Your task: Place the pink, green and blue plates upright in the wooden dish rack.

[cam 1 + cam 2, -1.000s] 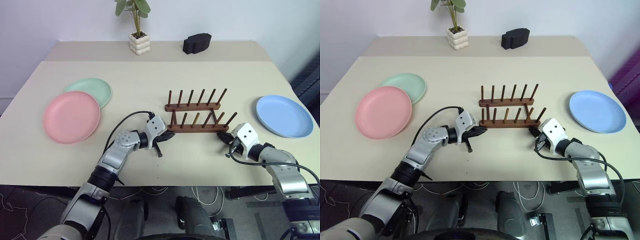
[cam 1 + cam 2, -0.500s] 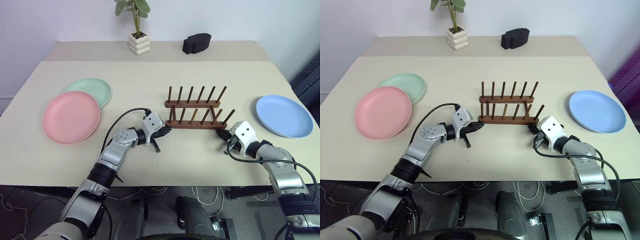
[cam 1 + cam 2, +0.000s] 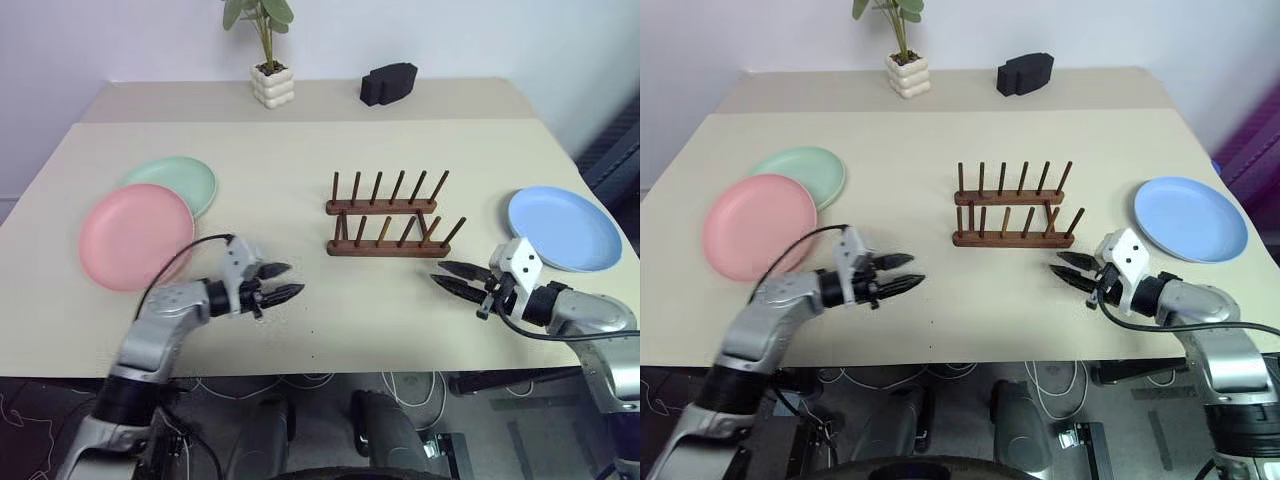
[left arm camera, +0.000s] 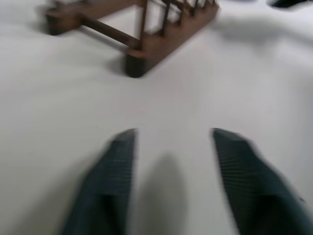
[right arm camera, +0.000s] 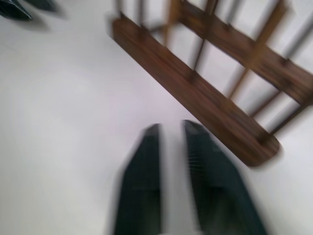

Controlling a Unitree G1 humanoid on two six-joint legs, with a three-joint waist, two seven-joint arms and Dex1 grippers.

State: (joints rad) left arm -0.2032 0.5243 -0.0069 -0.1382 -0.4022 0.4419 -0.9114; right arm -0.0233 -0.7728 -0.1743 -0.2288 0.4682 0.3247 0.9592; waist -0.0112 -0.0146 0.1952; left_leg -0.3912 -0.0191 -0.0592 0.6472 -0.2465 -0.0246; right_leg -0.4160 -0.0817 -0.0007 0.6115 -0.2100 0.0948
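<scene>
The wooden dish rack (image 3: 385, 225) stands empty at the table's middle, its pegs upright. At the left, the pink plate (image 3: 135, 235) lies flat, overlapping the green plate (image 3: 180, 180) behind it. The blue plate (image 3: 565, 228) lies flat at the right. My left gripper (image 3: 290, 280) hovers open and empty over bare table, left of and nearer than the rack, pointing toward it (image 4: 146, 34). To the right of the rack's near rail (image 5: 210, 93), my right gripper (image 3: 438, 273) is open with a narrower gap, also empty, beside the blue plate.
A potted plant (image 3: 265, 60) and a black block (image 3: 388, 83) stand on the far strip of the table. The table's front edge (image 3: 330, 372) runs just below both arms.
Both grippers, shut at the rack's two ends before, have drawn away from it and opened. The left one swung out to the left; the right one lifted and pulled back.
</scene>
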